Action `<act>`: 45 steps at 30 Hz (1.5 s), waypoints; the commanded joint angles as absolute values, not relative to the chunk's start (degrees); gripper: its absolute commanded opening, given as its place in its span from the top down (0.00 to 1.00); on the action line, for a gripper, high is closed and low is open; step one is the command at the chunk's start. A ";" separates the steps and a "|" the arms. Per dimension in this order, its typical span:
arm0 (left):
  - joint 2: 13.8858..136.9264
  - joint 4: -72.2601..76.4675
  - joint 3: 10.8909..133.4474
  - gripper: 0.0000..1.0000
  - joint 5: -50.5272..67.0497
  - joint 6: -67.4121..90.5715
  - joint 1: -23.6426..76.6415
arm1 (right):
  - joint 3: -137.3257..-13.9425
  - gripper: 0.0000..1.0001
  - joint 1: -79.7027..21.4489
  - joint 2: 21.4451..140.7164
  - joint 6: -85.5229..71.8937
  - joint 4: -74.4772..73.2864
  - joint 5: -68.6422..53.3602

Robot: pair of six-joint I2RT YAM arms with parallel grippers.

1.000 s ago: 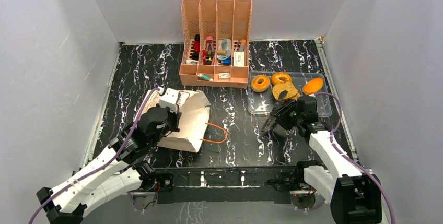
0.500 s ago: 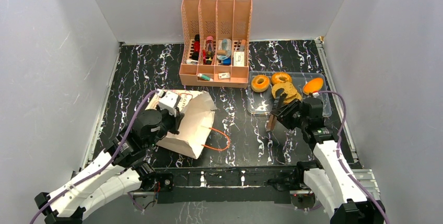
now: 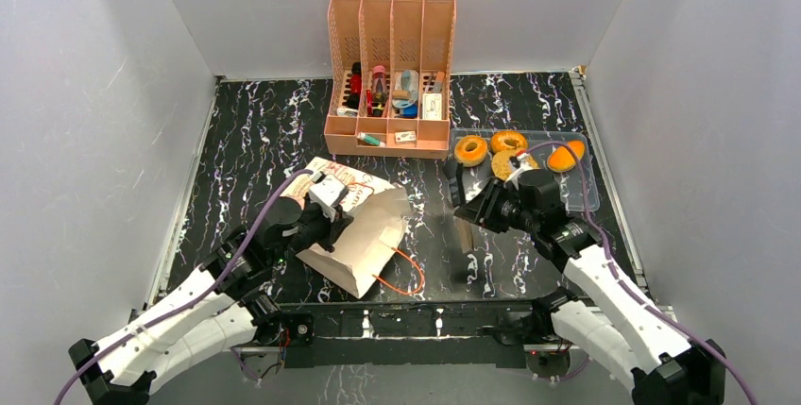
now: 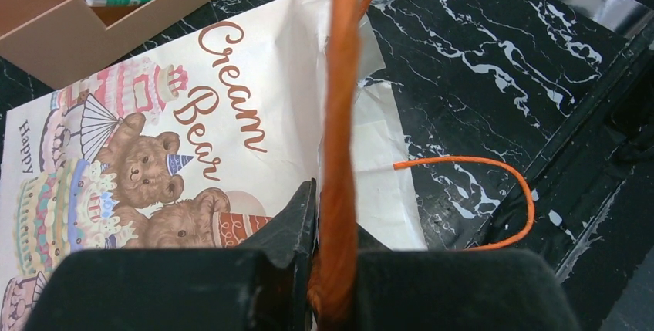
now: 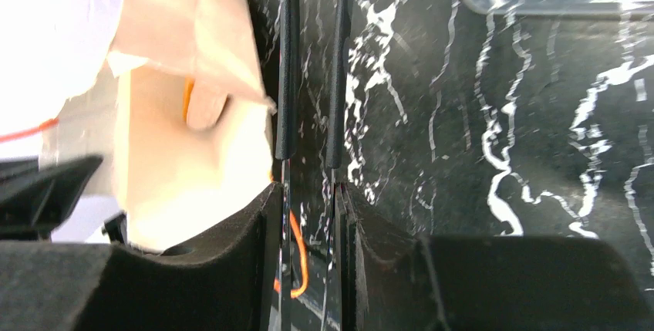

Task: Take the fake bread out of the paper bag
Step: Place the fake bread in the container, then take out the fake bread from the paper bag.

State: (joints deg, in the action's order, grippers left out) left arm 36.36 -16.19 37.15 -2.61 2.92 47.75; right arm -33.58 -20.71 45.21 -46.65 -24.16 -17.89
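**Paper bag** (image 3: 364,240): lies on its side on the tabletop (image 3: 255,131), left of centre. Its long axis runs from far-left to near-right, and its open mouth faces right.

**Left end effector** (image 3: 332,209): over the bag's far edge, pressed together on one cord handle (image 4: 339,115), which it holds taut. The other handle lies slack at the near side.

**Right end effector** (image 3: 461,202): near the mouth on its right side, pointing left at it. Its fingers stand a narrow gap apart and hold a pair of tongs. It is the arm placed to reach in.

**Fake bread** (image 3: 470,150): two rings, toast and an orange bun sit in the clear tray (image 3: 576,199), far right. One pale rounded piece (image 5: 202,107) shows inside the mouth and is judged to be bread not yet taken out.

**Coming move**: a reach leftward along the bag's axis.
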 commanded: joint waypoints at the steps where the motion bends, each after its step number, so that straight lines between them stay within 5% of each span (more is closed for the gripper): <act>1: 37.44 -11.93 36.58 1.00 0.18 1.00 47.83 | -37.75 0.74 -26.23 43.71 -43.59 -25.14 -18.00; 24: 38.99 -7.88 35.38 1.00 -1.76 -1.67 47.82 | -37.76 0.78 -30.09 35.20 -42.34 -37.97 -33.61; 45: 42.73 -2.09 35.58 1.00 1.34 -1.51 47.78 | -32.17 0.78 -53.92 56.05 -60.25 -2.81 -21.35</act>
State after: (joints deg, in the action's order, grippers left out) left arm 43.07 -5.37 34.59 -0.67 -1.50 47.75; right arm -33.21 -53.25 53.49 -54.26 -18.24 -25.04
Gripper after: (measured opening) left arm 0.009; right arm 0.218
